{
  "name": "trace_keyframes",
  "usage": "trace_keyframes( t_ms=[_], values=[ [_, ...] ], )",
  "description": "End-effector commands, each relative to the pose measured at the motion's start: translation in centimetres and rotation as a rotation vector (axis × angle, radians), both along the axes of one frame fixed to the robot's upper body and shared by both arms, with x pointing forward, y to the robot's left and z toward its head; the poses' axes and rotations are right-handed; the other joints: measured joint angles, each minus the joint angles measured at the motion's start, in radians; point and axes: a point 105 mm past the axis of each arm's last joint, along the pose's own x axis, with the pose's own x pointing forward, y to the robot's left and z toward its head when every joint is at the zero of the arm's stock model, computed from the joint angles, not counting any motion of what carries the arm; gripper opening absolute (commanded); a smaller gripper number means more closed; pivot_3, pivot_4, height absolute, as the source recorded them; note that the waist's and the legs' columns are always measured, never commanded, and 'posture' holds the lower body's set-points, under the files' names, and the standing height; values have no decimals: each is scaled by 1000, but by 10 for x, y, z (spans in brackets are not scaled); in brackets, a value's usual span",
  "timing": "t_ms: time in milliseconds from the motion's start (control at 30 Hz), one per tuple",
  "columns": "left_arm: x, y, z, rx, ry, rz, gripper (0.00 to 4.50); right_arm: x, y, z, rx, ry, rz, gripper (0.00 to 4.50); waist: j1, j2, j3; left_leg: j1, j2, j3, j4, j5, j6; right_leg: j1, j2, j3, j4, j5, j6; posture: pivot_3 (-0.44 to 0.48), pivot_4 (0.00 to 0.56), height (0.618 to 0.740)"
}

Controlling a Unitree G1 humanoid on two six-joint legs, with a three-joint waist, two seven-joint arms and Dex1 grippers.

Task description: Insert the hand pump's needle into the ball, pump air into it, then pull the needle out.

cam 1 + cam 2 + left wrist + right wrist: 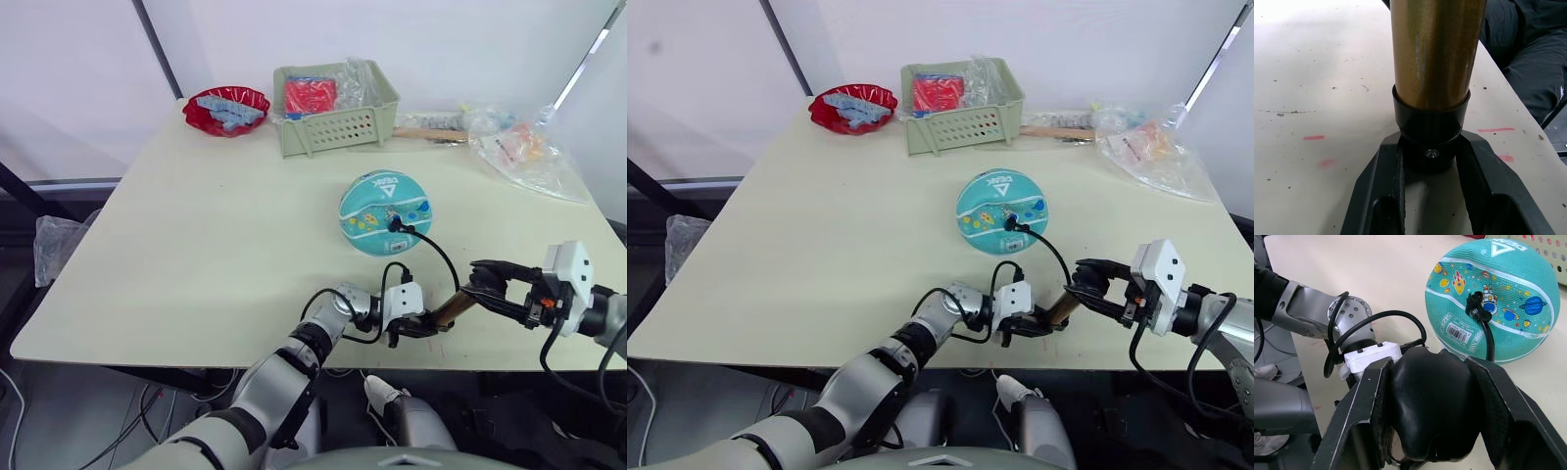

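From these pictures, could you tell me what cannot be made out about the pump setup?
- The needle: hidden in the ball under the black fitting; its depth is unknown.
- The hand pump: its handle is enclosed by the right gripper; its cylinder is cropped in the left wrist view.
- The left gripper covers its base.

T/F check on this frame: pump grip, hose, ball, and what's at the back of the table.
1. The left gripper is shut on the pump's black base. True.
2. The right gripper is open and apart from the pump. False: it is shut on the black handle.
3. The hose ends in a fitting seated in the ball. True.
4. The ball sits inside the green basket. False: it rests on the table, nearer the robot than the basket.
5. A red bowl stands beside the basket, on the robot's left. True.
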Motion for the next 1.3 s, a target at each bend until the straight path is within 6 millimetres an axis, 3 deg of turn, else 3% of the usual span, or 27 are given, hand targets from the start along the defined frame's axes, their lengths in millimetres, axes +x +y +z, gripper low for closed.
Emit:
trace_keyframes(
  t_ms=[33, 367, 633, 733, 867, 1067, 1300],
  values=[
    [-17, 21, -35, 139, 102, -13, 1047, 4, -19, -8, -27, 78, -93, 1831, 0, 0, 0, 0, 0, 0, 0, 0, 0, 0, 0, 0, 0, 0, 0, 0, 150, 738],
    [-17, 22, -35, 142, 103, -17, 1047, 2, -21, 66, 38, 37, -62, 1794, 5, 11, 8, -4, -3, 1, 0, 0, 0, -2, -5, -1, -1, 2, -3, 0, 150, 738],
    [-17, 19, -34, 140, 100, -25, 1047, 5, -35, 140, 60, -100, -94, 1794, 7, 17, 15, -6, -3, 1, 0, 0, 0, -4, -4, -1, -1, 2, -3, 0, 150, 738],
    [-17, 19, -34, 139, 99, -24, 1047, 5, -38, 157, 76, -134, -106, 1794, 8, 17, 16, -6, -3, 1, 0, 0, 0, -4, -4, -1, -1, 2, -3, 0, 150, 738],
    [-17, 20, -34, 140, 100, -23, 1047, 5, -41, 169, 78, -150, -117, 1794, 8, 16, 16, -6, -3, 2, 0, 0, 0, -4, -4, 0, -1, 5, 1, 0, 150, 738],
    [-16, 20, -34, 140, 99, -21, 1047, 6, -41, 171, 72, -152, -119, 1794, 7, 16, 16, -6, -3, 2, 0, 0, 0, -4, -4, 0, -1, 5, 1, 0, 150, 738],
    [-16, 21, -34, 140, 98, -20, 1047, 6, -35, 156, 78, -91, -96, 1794, 7, 17, 16, -6, -3, 2, 0, 0, 0, -5, -4, 0, -1, 5, 1, 0, 150, 738]
  ],
)
